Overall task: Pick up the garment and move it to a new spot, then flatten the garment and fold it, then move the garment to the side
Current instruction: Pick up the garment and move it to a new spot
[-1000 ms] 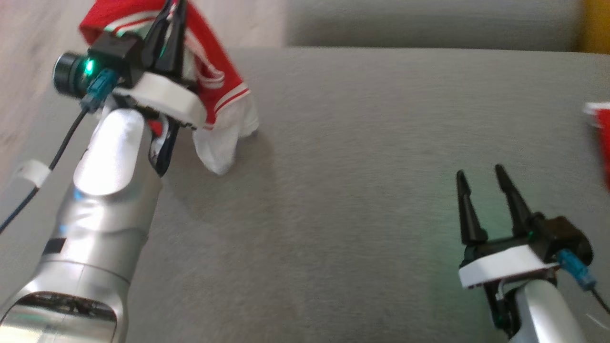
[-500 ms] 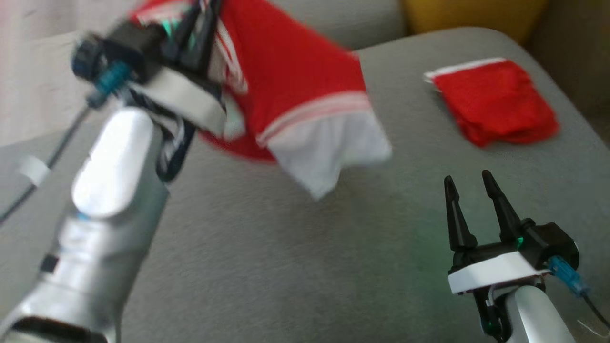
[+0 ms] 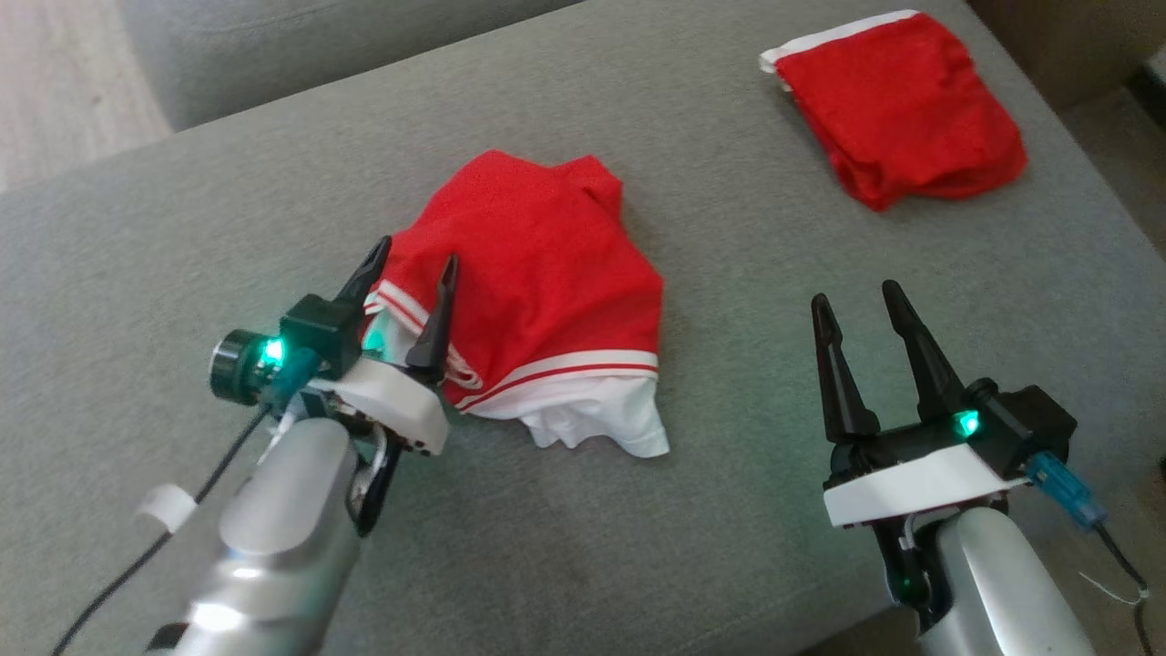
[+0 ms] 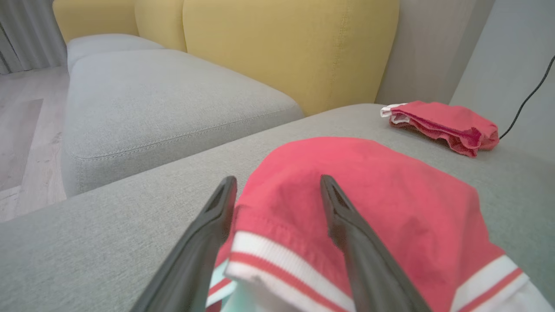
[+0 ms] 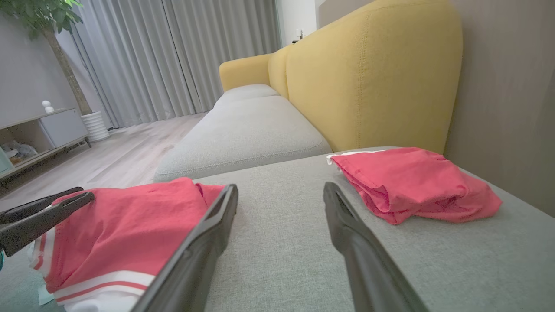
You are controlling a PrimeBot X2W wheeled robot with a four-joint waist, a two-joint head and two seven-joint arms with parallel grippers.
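Folded red cloth (image 3: pixel 902 100) well apart from crumpled garment (image 3: pixel 537 282)

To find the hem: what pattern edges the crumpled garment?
White band with a thin red stripe, along the red garment; clearest in the head view.

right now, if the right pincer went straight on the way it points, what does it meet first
Probably bare grey sofa cushion: the right pincer points between the crumpled red garment and the folded red garment, toward the yellow backrest; depth unclear.
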